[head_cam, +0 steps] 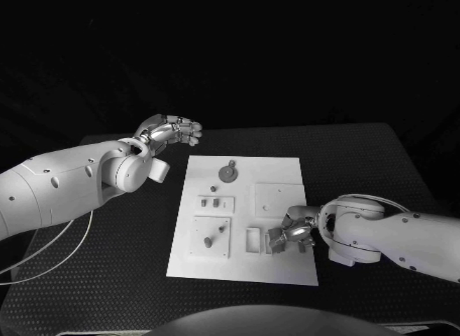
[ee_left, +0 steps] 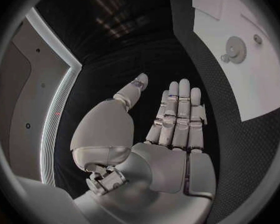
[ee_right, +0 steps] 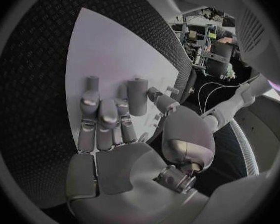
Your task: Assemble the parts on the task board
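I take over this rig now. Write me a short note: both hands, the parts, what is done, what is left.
Left hand: open, holds nothing, off the task board at its far left corner.
Right hand: over the board's near right area, fingers extended above it; whether it holds anything is unclear.
Gear lies at the board's far end; a peg stands near left.
Assembly looks unfinished.

Task board (head_cam: 280, 269) mid-table (head_cam: 371, 154), left hand (head_cam: 174, 131) behind, right hand (head_cam: 293, 236) over it.
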You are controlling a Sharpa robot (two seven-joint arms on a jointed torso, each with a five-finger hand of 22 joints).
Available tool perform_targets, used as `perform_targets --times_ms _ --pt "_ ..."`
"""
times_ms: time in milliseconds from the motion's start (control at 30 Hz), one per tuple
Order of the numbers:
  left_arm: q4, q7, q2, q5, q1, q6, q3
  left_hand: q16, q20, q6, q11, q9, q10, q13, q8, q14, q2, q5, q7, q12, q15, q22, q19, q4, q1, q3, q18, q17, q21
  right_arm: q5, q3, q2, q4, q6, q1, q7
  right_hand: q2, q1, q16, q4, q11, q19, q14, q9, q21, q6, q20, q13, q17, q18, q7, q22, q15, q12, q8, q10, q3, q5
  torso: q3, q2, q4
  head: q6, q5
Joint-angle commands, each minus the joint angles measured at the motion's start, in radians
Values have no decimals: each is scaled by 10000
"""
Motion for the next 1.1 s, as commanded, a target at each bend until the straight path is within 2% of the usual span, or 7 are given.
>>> perform_targets --times_ms 33,200,300,400,467,733,1100 --pt "37 89 0 54 8 140 6 -51 13 -44 -7 -13 -55 -10 20 59 -7 17 -12 12 34 17 43 81 -106 2 65 12 -48 -49 -30 42 -57 -206 -47 -242 -104 -40 -61 15 40 -52 -79 -30 39 -71 2 20 -23 366 18 -18 -6 -73 -115 -68 38 23 -10 2 3 -8 16" --pt "41 80 0 54 9 139 6 -56 13 -47 -6 -14 -56 -11 21 59 -8 17 -11 12 34 20 43 85 -112 2 65 18 -52 -43 -30 97 -84 -188 -47 -280 -42 -48 -62 20 43 -59 -83 -14 45 -75 5 47 -24 366 21 -29 0 -83 -119 -75 89 24 -5 -2 -6 0 31" --pt "39 66 -8 54 9 150 6 -58 13 -47 -7 -14 -56 -11 21 60 -7 17 -11 12 34 21 43 86 -113 3 65 21 -53 -44 -30 91 -101 -220 -47 -328 173 69 -41 -85 40 -64 -65 7 62 -61 1 74 -4 366 16 -31 0 -82 -112 -66 164 23 1 -2 -9 0 32" --pt "37 59 -5 54 9 158 6 -60 12 -48 -7 -14 -56 -12 22 60 -6 18 -11 12 34 22 43 86 -112 4 66 24 -54 -44 -30 81 -109 -273 -47 -368 505 370 -12 -352 27 -80 -41 34 89 -20 -6 105 24 366 2 -28 -9 -81 -95 -36 382 22 -2 -8 -15 -3 34" --pt "32 55 4 54 9 155 6 -61 12 -48 -7 -14 -56 -12 22 61 -6 19 -11 13 34 23 43 86 -111 5 66 25 -55 -30 -30 57 -104 -345 -46 -381 614 434 -8 -450 24 -88 -35 45 102 4 4 117 26 366 -2 -27 -10 -83 -88 -19 462 21 2 -8 -14 -9 43" --pt "16 53 2 54 9 150 5 -64 11 -48 -8 -14 -55 -13 23 61 -3 21 -12 13 33 25 44 86 -107 9 67 29 -56 443 -29 -59 -4 -528 -43 -373 711 419 48 -604 3 -80 42 69 143 130 50 142 73 366 -28 -28 -19 -86 -48 69 582 36 1 -5 -9 -13 45" --pt "1 47 8 54 9 152 4 -75 10 -47 -10 -14 -54 -15 28 65 -6 29 -14 14 32 33 45 78 -92 19 70 46 -63 818 -20 -304 369 -984 91 -163 590 193 73 -698 -18 -46 112 67 193 216 108 173 89 366 -49 -58 -40 -143 -69 165 680 36 -2 -6 -16 20 46"
